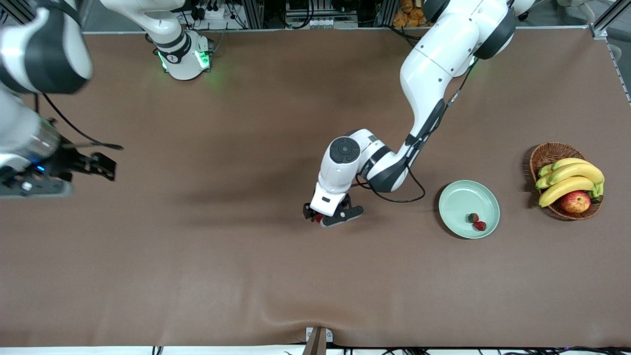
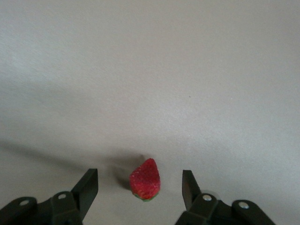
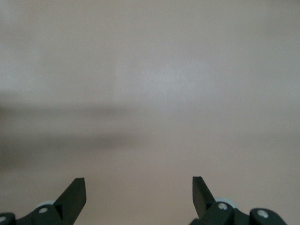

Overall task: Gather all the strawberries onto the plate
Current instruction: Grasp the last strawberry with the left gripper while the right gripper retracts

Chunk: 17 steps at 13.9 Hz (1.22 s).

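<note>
Two strawberries lie on the pale mint-green plate, toward the left arm's end of the table. A third strawberry lies on the brown table between the open fingers of my left gripper. In the front view that gripper is low over the table's middle, with a bit of red showing at it. My right gripper is open and empty, up in the air at the right arm's end; its wrist view shows only bare table.
A brown wicker basket with bananas and a red-yellow apple stands beside the plate, at the left arm's end of the table. A black cable loops from the left arm's wrist.
</note>
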Available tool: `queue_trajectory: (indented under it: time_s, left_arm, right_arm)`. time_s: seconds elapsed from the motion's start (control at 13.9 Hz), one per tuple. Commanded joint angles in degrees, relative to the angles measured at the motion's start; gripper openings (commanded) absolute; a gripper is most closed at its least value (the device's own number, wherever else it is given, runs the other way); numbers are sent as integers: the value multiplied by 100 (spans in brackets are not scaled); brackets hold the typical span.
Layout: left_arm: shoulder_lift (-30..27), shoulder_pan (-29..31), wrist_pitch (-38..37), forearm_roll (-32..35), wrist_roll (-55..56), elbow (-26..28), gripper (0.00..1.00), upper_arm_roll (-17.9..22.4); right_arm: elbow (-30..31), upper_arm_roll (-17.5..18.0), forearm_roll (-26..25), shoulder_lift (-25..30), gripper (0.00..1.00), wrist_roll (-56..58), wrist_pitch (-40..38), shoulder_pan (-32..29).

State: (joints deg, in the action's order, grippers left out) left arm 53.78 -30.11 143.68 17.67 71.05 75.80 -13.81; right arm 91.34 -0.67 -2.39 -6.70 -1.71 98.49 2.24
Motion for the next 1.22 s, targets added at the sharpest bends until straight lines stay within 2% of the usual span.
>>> queue_trajectory:
  time_s: [0.0,0.14,0.36,0.43,0.5,0.65,0.86,1.01,1.15]
  left_arm:
    - [238,-118,116,88,-3,-215,69,80]
    - [291,-232,275,88,-30,-215,60,238]
    - [318,-356,275,79,-47,-215,45,379]
    - [326,-373,284,79,-56,-215,42,379]
    - [327,-356,284,79,-39,-215,33,379]
    - [318,-347,275,70,-39,-206,2,379]
    - [82,-233,240,61,-30,-171,0,379]
    - [-234,117,153,53,-30,12,0,301]
    - [-656,433,-503,35,-21,119,0,126]
  right_arm:
    - [165,-74,354,450,100,-13,-399,-240]
    - [-159,-4,354,529,100,4,-970,-364]
    - [-178,488,345,828,100,259,-1217,-829]
    - [-178,472,336,828,100,259,-1314,-804]
    - [-196,454,319,828,100,259,-1393,-778]
    - [-205,445,310,942,100,233,-1482,-760]
    - [-205,445,310,969,100,207,-1579,-778]
    - [-196,445,345,978,100,198,-1570,-804]
    - [-170,419,354,978,100,207,-1570,-830]
